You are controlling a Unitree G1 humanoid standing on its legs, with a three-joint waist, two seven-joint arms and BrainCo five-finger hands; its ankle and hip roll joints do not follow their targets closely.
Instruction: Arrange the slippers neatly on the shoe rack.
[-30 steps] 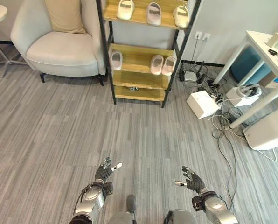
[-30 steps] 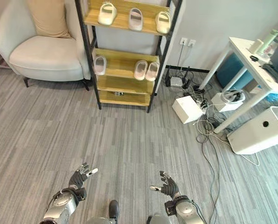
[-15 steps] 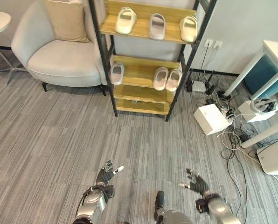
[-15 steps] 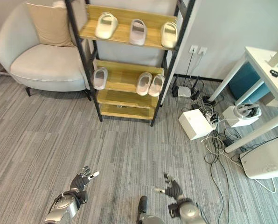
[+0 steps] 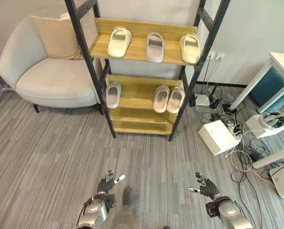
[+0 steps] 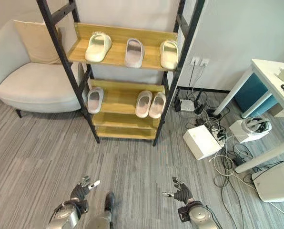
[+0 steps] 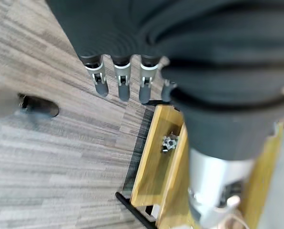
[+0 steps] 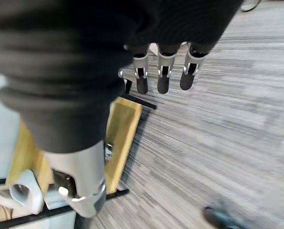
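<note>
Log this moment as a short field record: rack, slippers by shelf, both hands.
shoe rack: black frame, wooden shelves, beside armchair
top shelf: three slippers spaced apart, toes toward the wall
middle shelf: single slipper at left, pair side by side at right
bottom shelf: no slippers
left hand: open, empty, well above floor
right hand: open, empty, well above floor
</note>
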